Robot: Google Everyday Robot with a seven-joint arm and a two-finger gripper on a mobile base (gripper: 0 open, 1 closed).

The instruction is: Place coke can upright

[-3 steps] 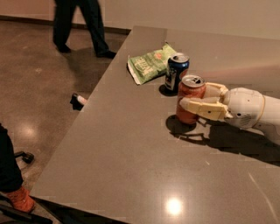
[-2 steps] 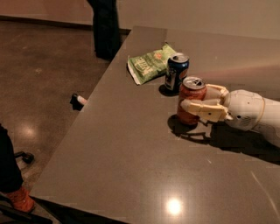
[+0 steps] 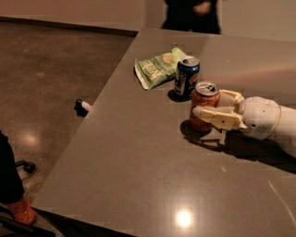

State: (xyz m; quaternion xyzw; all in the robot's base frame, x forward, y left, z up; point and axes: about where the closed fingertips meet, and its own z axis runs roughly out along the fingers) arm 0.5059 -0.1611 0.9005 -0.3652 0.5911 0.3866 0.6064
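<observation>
The coke can (image 3: pixel 203 99), orange-red with a silver top, stands upright on the grey table (image 3: pixel 138 157), just right of the middle. My gripper (image 3: pixel 209 105) reaches in from the right with its cream fingers (image 3: pixel 216 115) on either side of the can, opening around its body. The can's base rests on or very near the tabletop.
A dark blue can (image 3: pixel 187 76) stands upright just behind and left of the coke can. A green chip bag (image 3: pixel 158 67) lies further left. A person (image 3: pixel 192 14) stands beyond the table's far edge. A small object (image 3: pixel 82 106) lies on the floor to the left.
The gripper and the coke can have shifted slightly to the right. The person in the background has walked from the left to behind the table.
</observation>
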